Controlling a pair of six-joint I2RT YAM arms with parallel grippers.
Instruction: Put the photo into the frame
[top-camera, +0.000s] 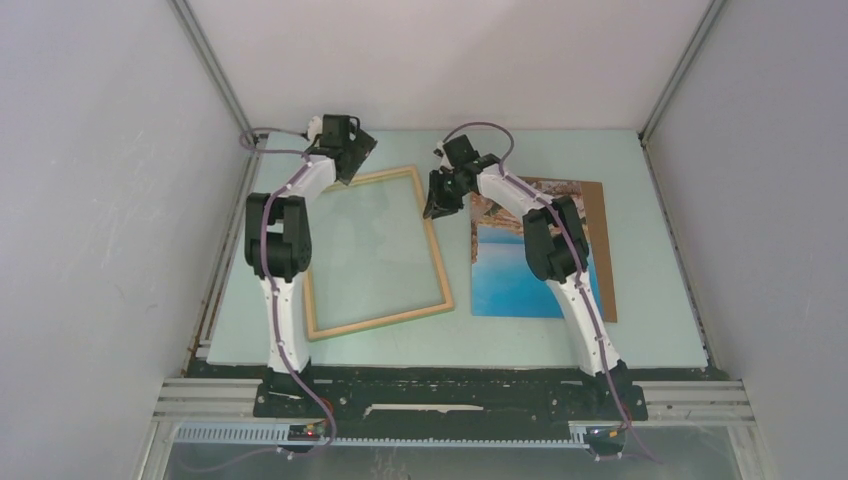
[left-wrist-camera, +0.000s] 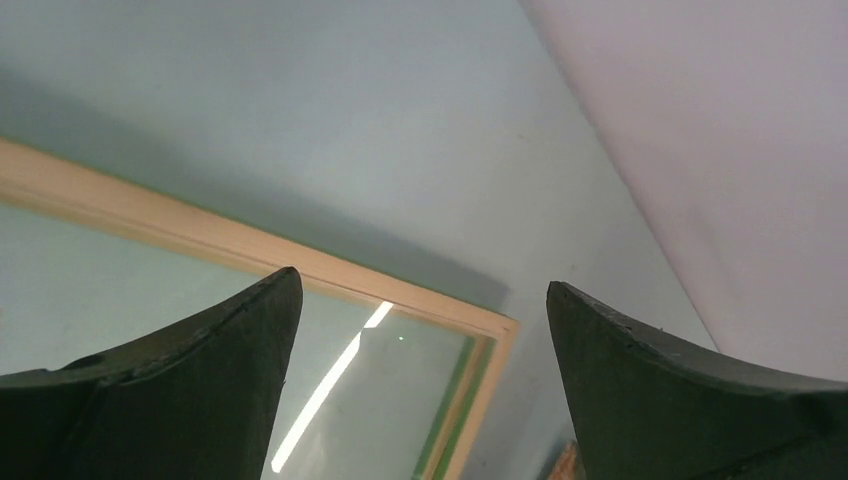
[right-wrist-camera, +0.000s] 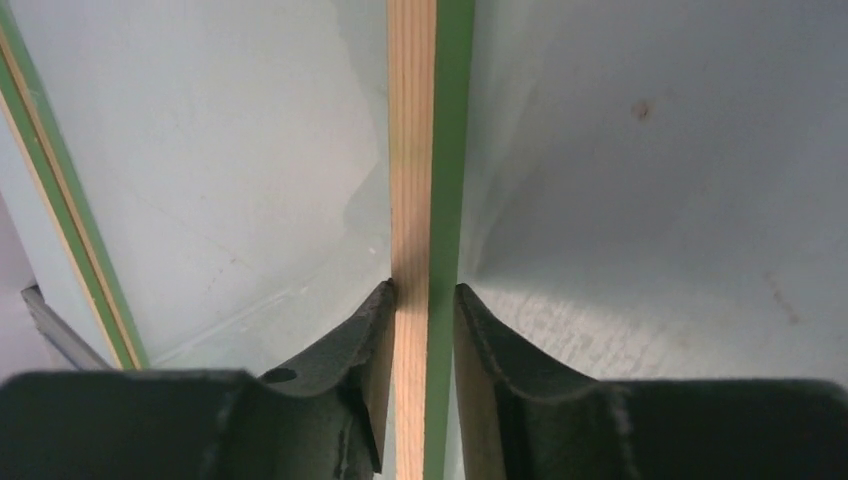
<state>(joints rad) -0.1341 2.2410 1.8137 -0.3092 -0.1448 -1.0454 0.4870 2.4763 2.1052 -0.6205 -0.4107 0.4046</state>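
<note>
One thin, probably stiff and light rail of the frame (right-wrist-camera: 412, 150) sits pinched in our right gripper (right-wrist-camera: 422, 300); our left gripper (left-wrist-camera: 420, 282) gapes.

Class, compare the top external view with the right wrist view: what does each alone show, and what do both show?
Top external only: the whole frame, the photo overlapping a brown board, and the left gripper near the frame's far corner. Right wrist only: the rail's green edge, with jaws closed against both its sides. Both: the right gripper on the frame's pale wood rail.
</note>
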